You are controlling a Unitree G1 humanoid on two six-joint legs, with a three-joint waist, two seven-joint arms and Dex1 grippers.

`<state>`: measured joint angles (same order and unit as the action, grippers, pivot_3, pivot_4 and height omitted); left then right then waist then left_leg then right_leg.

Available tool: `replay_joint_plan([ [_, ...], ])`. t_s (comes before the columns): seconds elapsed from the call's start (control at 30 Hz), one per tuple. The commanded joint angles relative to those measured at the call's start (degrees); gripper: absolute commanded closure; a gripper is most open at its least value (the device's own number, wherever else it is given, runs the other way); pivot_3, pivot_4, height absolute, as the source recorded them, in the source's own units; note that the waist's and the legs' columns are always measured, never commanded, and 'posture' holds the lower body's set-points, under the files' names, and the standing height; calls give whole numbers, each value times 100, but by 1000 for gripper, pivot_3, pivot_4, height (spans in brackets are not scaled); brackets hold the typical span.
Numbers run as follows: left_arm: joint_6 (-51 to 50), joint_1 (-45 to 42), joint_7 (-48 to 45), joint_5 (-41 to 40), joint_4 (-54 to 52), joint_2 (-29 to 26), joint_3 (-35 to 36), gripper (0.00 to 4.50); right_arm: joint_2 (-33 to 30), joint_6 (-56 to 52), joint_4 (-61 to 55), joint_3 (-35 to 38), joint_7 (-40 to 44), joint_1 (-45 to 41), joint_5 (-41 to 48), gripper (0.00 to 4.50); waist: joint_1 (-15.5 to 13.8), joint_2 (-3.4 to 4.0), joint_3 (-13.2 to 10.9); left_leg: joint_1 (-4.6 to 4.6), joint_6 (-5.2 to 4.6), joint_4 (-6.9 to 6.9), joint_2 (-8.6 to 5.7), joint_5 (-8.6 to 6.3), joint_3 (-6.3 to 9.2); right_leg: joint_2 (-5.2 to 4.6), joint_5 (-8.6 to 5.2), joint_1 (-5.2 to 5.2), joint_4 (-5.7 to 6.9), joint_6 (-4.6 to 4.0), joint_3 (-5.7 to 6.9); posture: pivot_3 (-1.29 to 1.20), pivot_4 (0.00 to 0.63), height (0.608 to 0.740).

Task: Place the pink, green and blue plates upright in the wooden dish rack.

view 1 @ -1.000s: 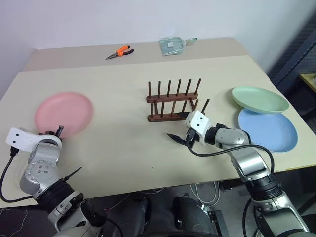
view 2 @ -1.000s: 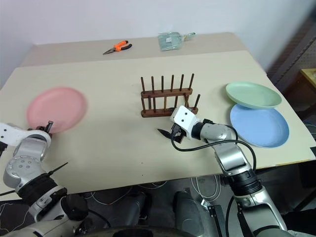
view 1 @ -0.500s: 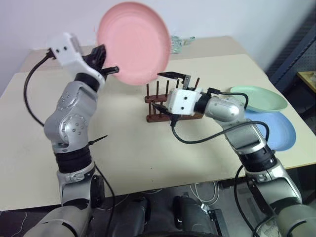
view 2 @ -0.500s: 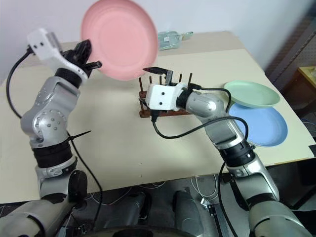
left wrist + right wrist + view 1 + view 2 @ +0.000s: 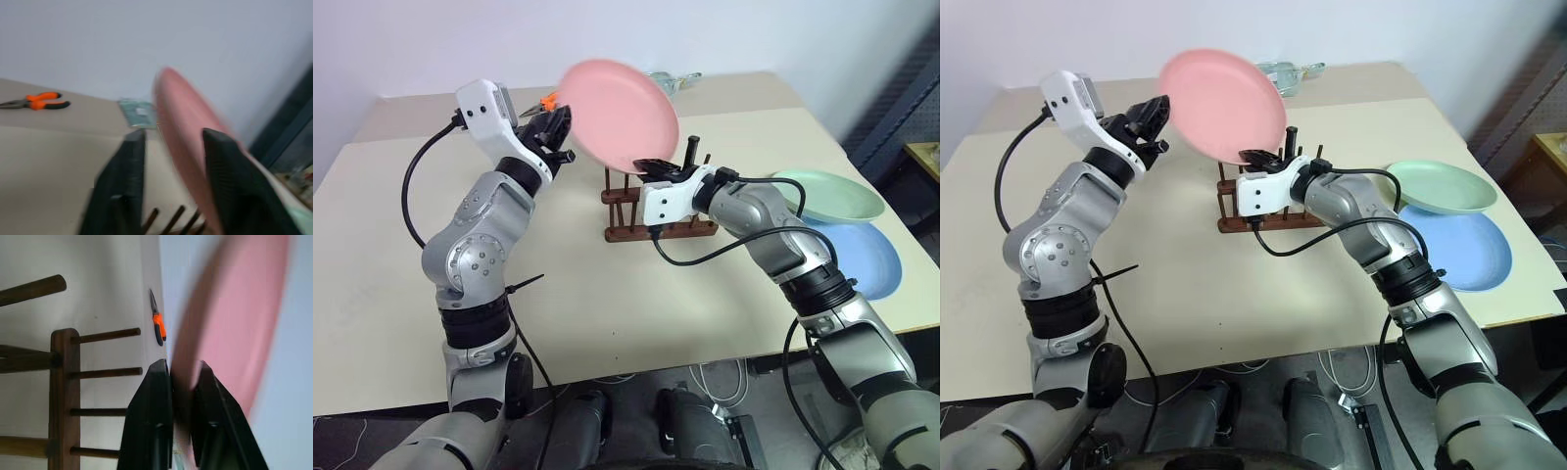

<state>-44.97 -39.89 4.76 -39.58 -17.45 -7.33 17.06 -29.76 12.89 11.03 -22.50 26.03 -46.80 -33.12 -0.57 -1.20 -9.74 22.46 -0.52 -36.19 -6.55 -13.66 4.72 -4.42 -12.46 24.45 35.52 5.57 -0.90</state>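
Note:
The pink plate (image 5: 617,113) hangs tilted in the air just above the wooden dish rack (image 5: 656,233). My right gripper (image 5: 658,166) is shut on its lower rim, and the right wrist view shows both fingers pinching the pink plate (image 5: 230,323). At the plate's left rim my left gripper (image 5: 558,132) is open. In the left wrist view its fingers stand apart on either side of the pink plate (image 5: 186,122). The green plate (image 5: 837,196) lies overlapping the blue plate (image 5: 871,259) on the table at the right.
Orange-handled pliers (image 5: 36,100) and a clear plastic bag (image 5: 1283,70) lie on the far table strip. The table's right edge runs close past the blue plate. A broad bare stretch of table (image 5: 568,284) lies in front of the rack.
My left arm lifted the pink plate off the table, up and to the right over the rack. My right gripper rose and shut on its lower rim, and the left fingers opened.

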Motion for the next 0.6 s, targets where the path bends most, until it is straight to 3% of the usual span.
replay_joint_plan([
  [0.03,387,-182,233,-216,43,-13,585,1515,-96,-45,-307,334,-298,111,-81,3894,-4,0,0,0,0,0,0,0,0,0,0,0,0,0,0,0,150,740],
  [0.13,603,-17,91,170,265,-465,659,1515,-255,-154,-524,747,-387,352,160,3894,3,0,0,0,3,3,2,1,1,2,0,2,1,0,0,0,150,740],
  [0.23,972,739,-949,1042,118,-1369,-409,1515,-203,-387,-864,1508,-73,701,1344,3894,19,3,-1,-1,3,8,3,2,-3,5,0,4,1,-1,-5,0,150,740],
  [0.3,1309,1183,-1484,1313,9,-1636,-883,1515,-215,-647,-1057,1891,269,880,2057,3894,11,5,-1,-1,2,14,3,2,-4,6,-1,3,-5,-1,-9,0,150,740],
  [0.4,1381,1569,-1812,986,27,-1281,-957,1515,-349,-620,-1222,2076,623,1117,2522,3894,-23,5,-2,0,-9,2,1,-5,3,0,0,-10,-13,-2,-4,0,150,740],
  [0.6,1449,1745,-1836,1069,220,-782,-1031,1515,-609,-339,-1228,1874,686,1338,2135,3894,14,12,-3,-1,-29,3,4,-16,-2,-1,0,-1,-4,-3,-5,0,150,740],
])
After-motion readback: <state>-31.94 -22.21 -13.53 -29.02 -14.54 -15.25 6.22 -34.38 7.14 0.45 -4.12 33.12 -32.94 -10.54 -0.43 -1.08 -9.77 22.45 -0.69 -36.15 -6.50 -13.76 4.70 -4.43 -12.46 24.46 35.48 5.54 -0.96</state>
